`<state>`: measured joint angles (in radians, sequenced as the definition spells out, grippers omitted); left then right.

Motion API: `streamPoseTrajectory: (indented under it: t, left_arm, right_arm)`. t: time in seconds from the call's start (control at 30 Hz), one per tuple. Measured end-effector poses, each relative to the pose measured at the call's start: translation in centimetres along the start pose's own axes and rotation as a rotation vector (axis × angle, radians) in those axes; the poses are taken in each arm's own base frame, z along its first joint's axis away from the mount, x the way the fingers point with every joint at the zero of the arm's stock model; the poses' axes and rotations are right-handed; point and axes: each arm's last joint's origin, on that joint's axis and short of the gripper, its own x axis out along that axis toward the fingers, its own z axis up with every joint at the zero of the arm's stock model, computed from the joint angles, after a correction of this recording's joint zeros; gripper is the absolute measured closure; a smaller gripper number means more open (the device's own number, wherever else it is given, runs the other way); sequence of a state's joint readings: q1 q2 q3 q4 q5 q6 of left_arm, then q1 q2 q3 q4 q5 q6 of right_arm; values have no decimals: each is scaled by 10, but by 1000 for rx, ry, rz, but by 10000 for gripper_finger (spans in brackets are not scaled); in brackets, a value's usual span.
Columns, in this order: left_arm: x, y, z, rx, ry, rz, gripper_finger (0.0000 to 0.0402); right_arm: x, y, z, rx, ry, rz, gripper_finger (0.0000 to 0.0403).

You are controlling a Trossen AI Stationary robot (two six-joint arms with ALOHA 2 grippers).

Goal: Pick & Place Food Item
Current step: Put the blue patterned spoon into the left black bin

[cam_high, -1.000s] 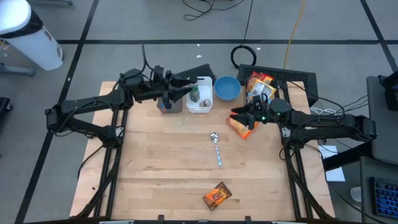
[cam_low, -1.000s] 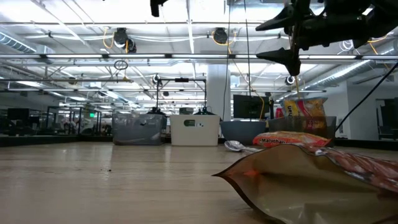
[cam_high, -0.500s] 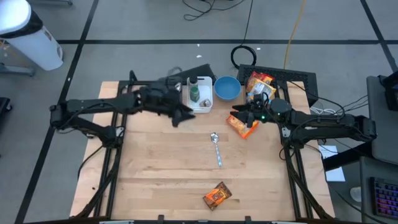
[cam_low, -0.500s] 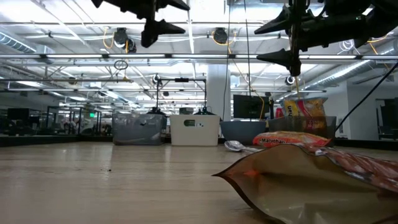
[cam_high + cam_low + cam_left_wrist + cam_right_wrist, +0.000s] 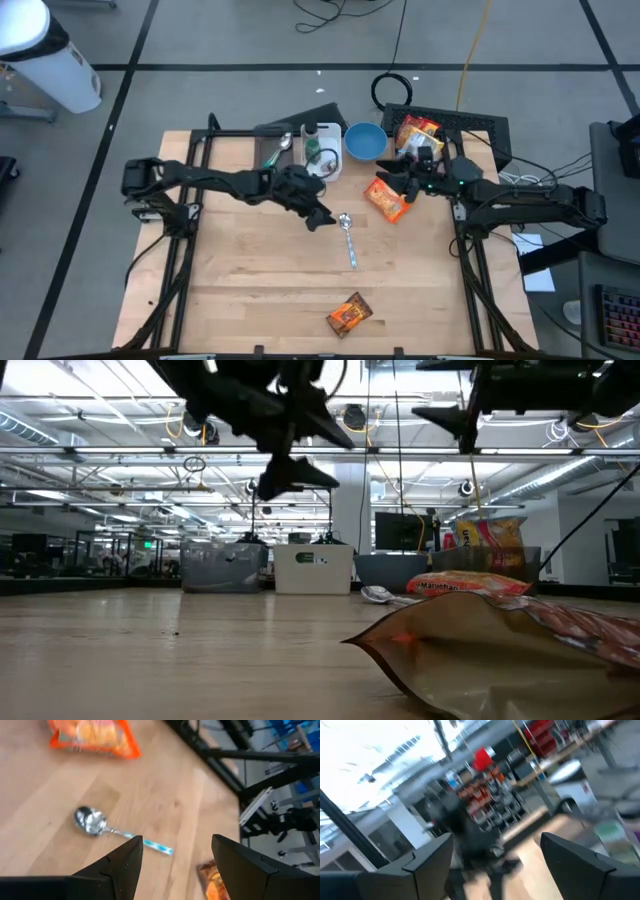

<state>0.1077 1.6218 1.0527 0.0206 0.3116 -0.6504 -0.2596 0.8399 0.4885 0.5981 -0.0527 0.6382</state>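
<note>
Two matte black jointed arms with slim tubular links, black cables trailing alongside, and broad wedge-shaped black fingers (image 5: pixel 125 865) tapering forward.

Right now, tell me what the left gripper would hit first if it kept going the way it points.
Probably the spoon: the open left gripper hangs above the table, aimed down at it. Depth is uncertain, so bare wood beside it is possible.

The table (image 5: pixel 260 270) is light brown wood. On it sit a blue bowl (image 5: pixel 365 141), a white box (image 5: pixel 325 150), a shiny silver spoon (image 5: pixel 347 233) with a blue handle, and orange snack bags (image 5: pixel 385 199). Both arms (image 5: pixel 220 183) are black.
</note>
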Motion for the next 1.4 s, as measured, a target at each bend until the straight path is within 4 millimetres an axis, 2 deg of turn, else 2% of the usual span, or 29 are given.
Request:
streamPoseTrajectory:
  t: [0.2, 0.4, 0.73, 1.4]
  left_arm:
    - [27, 20, -7, -47, 15, 49, 158]
    - [43, 36, -10, -86, -19, 101, 158]
    - [61, 71, -17, -182, -30, 230, 158]
    - [65, 79, -15, -78, -51, 248, 158]
  right_arm:
    - [-20, 10, 12, -55, -35, 21, 110]
    - [-42, 13, 15, -56, -4, -29, 110]
    - [-51, 18, 15, -36, 9, -5, 110]
    - [-52, 17, 9, -12, 65, -18, 110]
